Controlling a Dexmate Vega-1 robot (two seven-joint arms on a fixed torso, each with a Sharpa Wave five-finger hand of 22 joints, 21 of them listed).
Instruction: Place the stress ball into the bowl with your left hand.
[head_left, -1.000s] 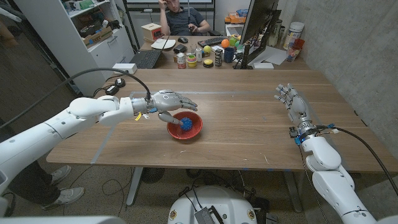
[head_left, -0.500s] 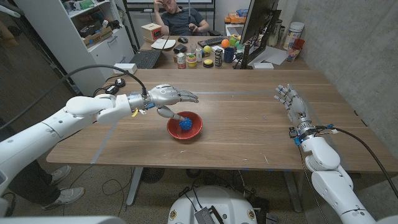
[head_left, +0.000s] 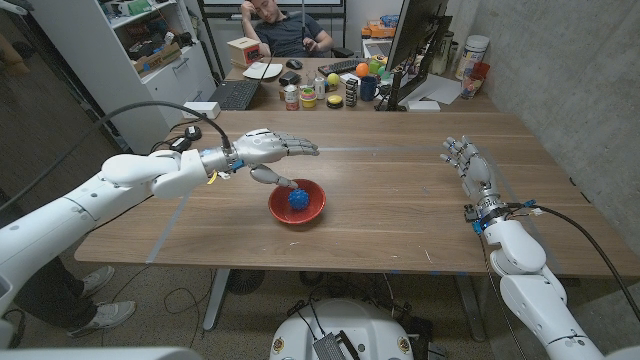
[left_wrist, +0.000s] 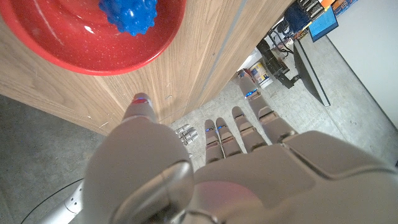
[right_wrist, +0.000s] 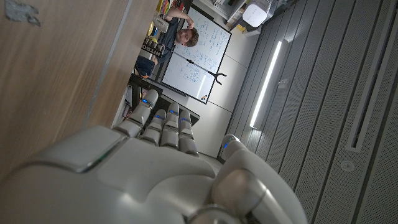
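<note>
From the head view, the blue stress ball (head_left: 298, 200) lies inside the red bowl (head_left: 297, 203), which sits on the wooden table (head_left: 400, 215) a little left of its middle. The left hand (head_left: 270, 150) hangs over the table just beyond the bowl's far left rim, its fingers stretched out straight and apart, its thumb pointing down toward the rim, and it holds nothing. The right hand (head_left: 470, 165) stands near the right side of the table, well apart from the bowl, fingers extended toward the far edge and spread, with nothing in it. Behind the table a person (head_left: 290, 25) sits at a cluttered desk. From the left wrist view, the knobbly stress ball (left_wrist: 129, 15) rests in the bowl (left_wrist: 74, 43), and the left hand (left_wrist: 205, 168) is clear of both, fingers (left_wrist: 245, 127) straight. From the right wrist view, the right hand (right_wrist: 149, 168) shows its fingers (right_wrist: 165, 121) held straight, side by side, beside the table (right_wrist: 56, 68).
</note>
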